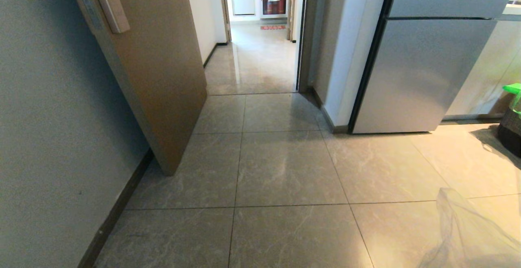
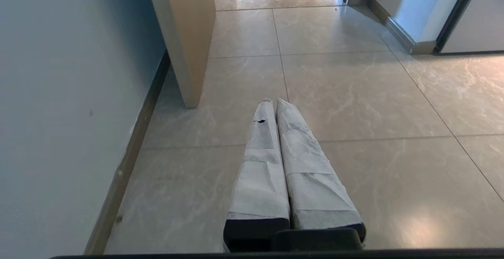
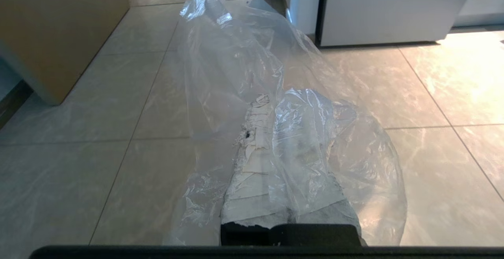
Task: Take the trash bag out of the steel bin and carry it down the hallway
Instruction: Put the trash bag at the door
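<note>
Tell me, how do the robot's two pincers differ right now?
The left pincer is bare and holds nothing, its taped fingers pressed together; the right pincer is shut on the trash bag, whose clear plastic drapes over it. The tape on the left pincer looks fairly neat, while on the right pincer it is frayed. Both are wrapped in pale tape, are shut, and point over the tiled floor towards the hallway.

Foreground: the trash bag (image 1: 468,235), clear plastic, lower right.
Left: brown door (image 1: 163,68) ajar against grey wall.
Centre: the hallway (image 1: 260,60), glossy tiles.
Right: steel refrigerator (image 1: 427,68).
</note>
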Robot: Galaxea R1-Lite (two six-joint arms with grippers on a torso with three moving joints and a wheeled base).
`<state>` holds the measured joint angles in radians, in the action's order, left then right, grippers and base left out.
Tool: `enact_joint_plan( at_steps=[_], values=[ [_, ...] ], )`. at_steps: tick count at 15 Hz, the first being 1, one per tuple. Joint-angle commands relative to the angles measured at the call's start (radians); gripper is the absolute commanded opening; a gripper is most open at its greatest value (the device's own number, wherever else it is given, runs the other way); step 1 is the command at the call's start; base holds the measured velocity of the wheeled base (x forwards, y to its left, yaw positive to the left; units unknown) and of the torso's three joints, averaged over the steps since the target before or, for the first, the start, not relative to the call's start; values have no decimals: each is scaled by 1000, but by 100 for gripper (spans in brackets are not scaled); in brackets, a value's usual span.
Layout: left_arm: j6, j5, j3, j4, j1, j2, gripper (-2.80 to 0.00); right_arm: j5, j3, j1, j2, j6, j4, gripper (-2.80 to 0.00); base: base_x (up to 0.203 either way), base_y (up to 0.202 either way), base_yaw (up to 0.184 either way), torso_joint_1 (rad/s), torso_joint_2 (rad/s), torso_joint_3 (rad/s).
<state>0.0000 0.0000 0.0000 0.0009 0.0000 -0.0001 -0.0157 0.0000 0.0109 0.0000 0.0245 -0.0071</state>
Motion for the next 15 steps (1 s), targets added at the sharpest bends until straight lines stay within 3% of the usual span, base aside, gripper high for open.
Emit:
enact_joint_plan(
  at_steps=[1, 15],
  values=[
    [0, 0, 0, 1, 0, 0, -280, 0, 2, 0, 2, 0, -1, -280, 191, 0, -2, 2, 4, 4],
    [0, 0, 0, 1, 0, 0, -280, 0, 2, 0, 2, 0, -1, -280, 192, 0, 1, 3, 1, 2]
  ],
)
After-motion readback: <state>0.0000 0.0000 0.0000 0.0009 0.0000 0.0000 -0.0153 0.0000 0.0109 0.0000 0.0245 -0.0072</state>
